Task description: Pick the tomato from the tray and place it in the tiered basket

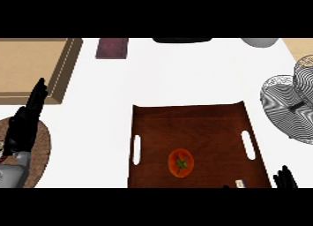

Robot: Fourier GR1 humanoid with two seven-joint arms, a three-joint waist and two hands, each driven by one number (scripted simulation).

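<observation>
Two hands in view. Left hand (25, 121) at the left edge, fingers straight, holding nothing, over a round brown mat (42, 145). Tomato (180, 163) sits on the brown tray (191, 128), lower centre, untouched. Right hand (285, 178): only fingertips show at the bottom edge, can't tell its state. Tiered basket (296, 106) far right.

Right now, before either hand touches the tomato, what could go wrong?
The tomato is round and lies free on the tray, so a nudge might roll it. The basket sits at the counter's right edge, partly out of view, so placing may be hard to judge. The right hand barely shows.
</observation>
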